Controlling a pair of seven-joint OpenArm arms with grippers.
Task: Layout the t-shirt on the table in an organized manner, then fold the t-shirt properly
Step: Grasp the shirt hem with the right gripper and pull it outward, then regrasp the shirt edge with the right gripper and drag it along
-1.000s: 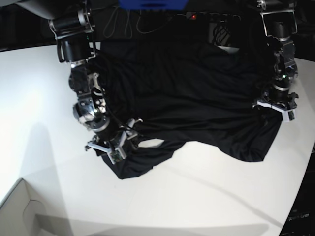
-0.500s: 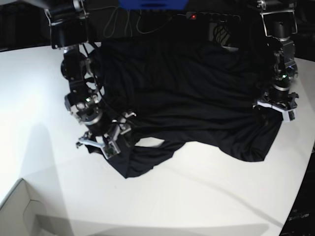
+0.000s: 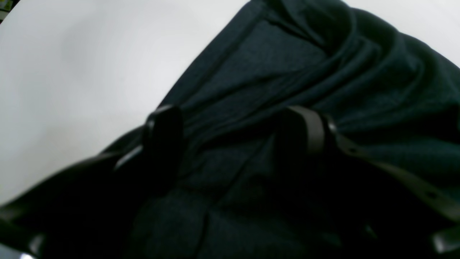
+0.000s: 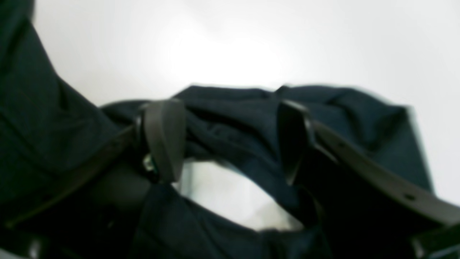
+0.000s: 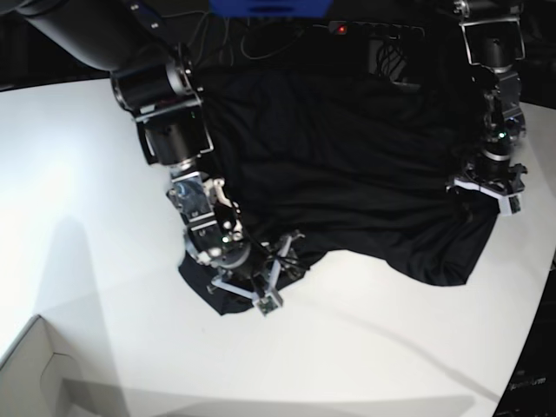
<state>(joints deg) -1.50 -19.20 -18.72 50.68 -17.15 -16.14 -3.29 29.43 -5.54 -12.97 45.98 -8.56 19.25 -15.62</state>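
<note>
We see the black shirt (image 5: 347,165) spread on the white tabletop (image 5: 78,174) but still wrinkled, its near corner bunched. Both the left pincer (image 3: 237,136) and the right pincer (image 4: 230,136) stand released over the cloth. All folding remains.

The t-shirt (image 5: 347,165) is plain black, thin and soft, with no print. It lies spread across the far half of the table (image 5: 78,217), wrinkled in long folds that run across its width. Its near edge is uneven: one rounded lobe (image 5: 447,261) hangs toward the near right, and a bunched corner (image 5: 221,295) sits at the near left. In the right wrist view the bunched fabric (image 4: 233,115) forms a raised loop with white tabletop (image 4: 230,194) visible through it. In the left wrist view the cloth (image 3: 287,72) shows a straight hem and deep gathered creases. The table is white, smooth and curved at its edge.
</note>
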